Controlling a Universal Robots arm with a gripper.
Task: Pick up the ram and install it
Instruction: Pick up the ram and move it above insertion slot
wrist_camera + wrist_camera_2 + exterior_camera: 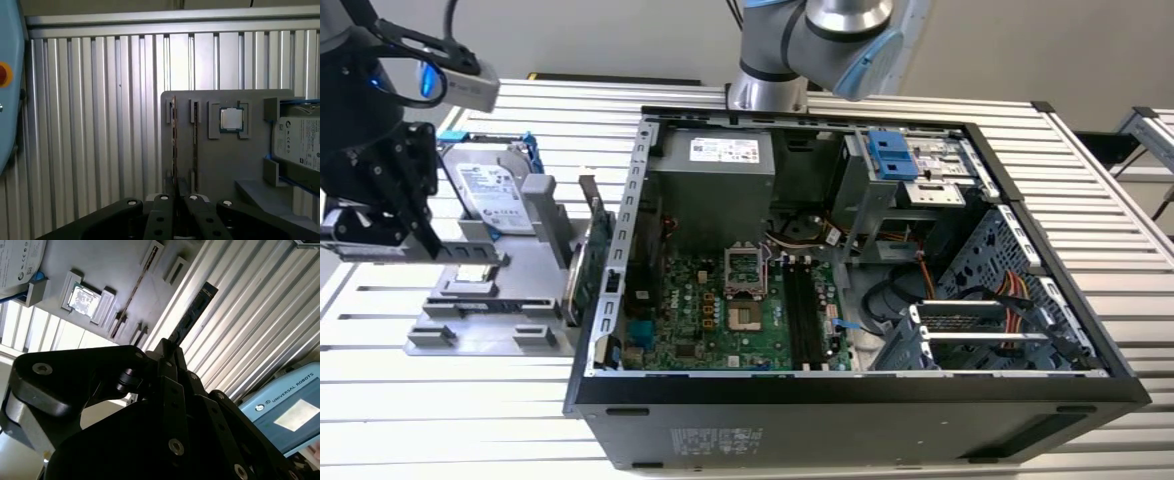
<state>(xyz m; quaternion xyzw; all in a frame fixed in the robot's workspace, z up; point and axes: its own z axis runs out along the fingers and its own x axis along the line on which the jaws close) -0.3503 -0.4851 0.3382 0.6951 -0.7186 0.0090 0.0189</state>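
At the edge of the bench (454,400) on the exterior view's left, the tool (167,346) is closed on the ram (194,312); in the second wrist view the stick juts out from between the fingertips, above the bare slats and just off the grey tray (480,300); on the tray a hard drive (494,190) stands tilted in a blue frame; a green card (587,262) stands on edge at the tray's far side, just beside the case (854,388); the case lies open mid-bench, its motherboard (707,310) exposed.
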